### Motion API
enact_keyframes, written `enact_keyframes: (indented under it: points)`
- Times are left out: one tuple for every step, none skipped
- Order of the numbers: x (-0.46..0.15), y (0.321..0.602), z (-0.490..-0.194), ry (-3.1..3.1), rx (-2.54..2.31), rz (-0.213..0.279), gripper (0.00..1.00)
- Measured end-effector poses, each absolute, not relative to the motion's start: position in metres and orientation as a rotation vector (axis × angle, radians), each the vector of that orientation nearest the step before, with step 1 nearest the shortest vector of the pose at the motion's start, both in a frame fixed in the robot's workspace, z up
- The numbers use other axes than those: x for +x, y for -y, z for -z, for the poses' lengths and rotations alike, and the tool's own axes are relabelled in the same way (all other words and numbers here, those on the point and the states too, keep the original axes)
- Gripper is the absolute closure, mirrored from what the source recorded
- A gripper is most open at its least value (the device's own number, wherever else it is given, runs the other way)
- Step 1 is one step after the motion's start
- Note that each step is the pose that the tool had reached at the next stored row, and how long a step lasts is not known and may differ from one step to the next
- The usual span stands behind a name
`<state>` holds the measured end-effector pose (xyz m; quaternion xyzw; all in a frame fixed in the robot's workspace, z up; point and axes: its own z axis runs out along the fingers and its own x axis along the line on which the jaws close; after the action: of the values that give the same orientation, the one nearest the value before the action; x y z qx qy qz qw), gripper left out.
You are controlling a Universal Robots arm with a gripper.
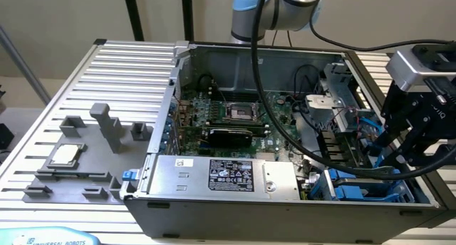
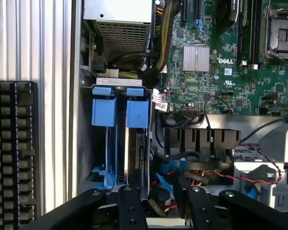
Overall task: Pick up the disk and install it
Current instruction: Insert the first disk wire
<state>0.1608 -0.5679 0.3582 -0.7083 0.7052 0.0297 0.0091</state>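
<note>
While the gripper (image 1: 399, 157) hangs over the near corner of the case (image 1: 270, 215), on the exterior view's right, the wrist view shows us its fingers (image 2: 132, 206) only partly open with only cables in the gap. It has hold of nothing.

Contents:
- The drive bay (image 2: 120, 81) holds two blue carriers side by side, standing on edge.
- One is the disk (image 2: 136, 148). We see its silver-grey edge under its blue tab, seated in the slot.
- The other carrier (image 2: 105, 112) looks like bare blue rails, with no drive body we can make out.
- The case also holds the motherboard (image 1: 228, 125) in the middle and the grey power supply (image 1: 228, 175) along the near wall.
- A grey fixture (image 1: 110, 130) sits on the slatted table (image 1: 121, 69) at the exterior view's left, well apart from the case. A small square CPU chip (image 1: 64, 155) lies in one of its pockets.

Hard to make out:
- One finger lines up with the end of the disk nearest the gripper. We cannot tell whether they touch.
- The disk is edge-on, so its faces are hidden.
- In the exterior view, thick black cables (image 1: 285, 122) cross the case and hide part of the bay, and the gripper body covers the bay's far end.
- The arm (image 1: 285, 5) is cut off at the far edge of the exterior view.
- A black ribbed block (image 2: 12, 153) sits beyond the case wall in the wrist view and is cut by the frame. We cannot tell what it is.
</note>
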Motion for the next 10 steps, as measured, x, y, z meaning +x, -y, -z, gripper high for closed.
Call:
enact_keyframes:
  points:
    - [0.1607,0.5677,-0.3570,-2.201,-2.214,-0.093,0.60]
    - [0.1604,0.5676,-0.3558,-2.200,-2.215,-0.093,0.60]
    - [0.1598,0.5675,-0.3549,-2.199,-2.217,-0.093,0.58]
    - [0.1589,0.5675,-0.3541,-2.197,-2.219,-0.093,0.58]
    - [0.1577,0.5675,-0.3533,-2.195,-2.220,-0.093,0.52]
    - [0.1562,0.5675,-0.3527,-2.193,-2.222,-0.093,0.52]
    - [0.1544,0.5675,-0.3523,-2.192,-2.224,-0.093,0.45]
    - [0.1529,0.5675,-0.3518,-2.190,-2.225,-0.093,0.45]
    - [0.1518,0.5675,-0.3515,-2.189,-2.226,-0.093,0.45]
    - [0.1514,0.5676,-0.3515,-2.189,-2.226,-0.093,0.45]
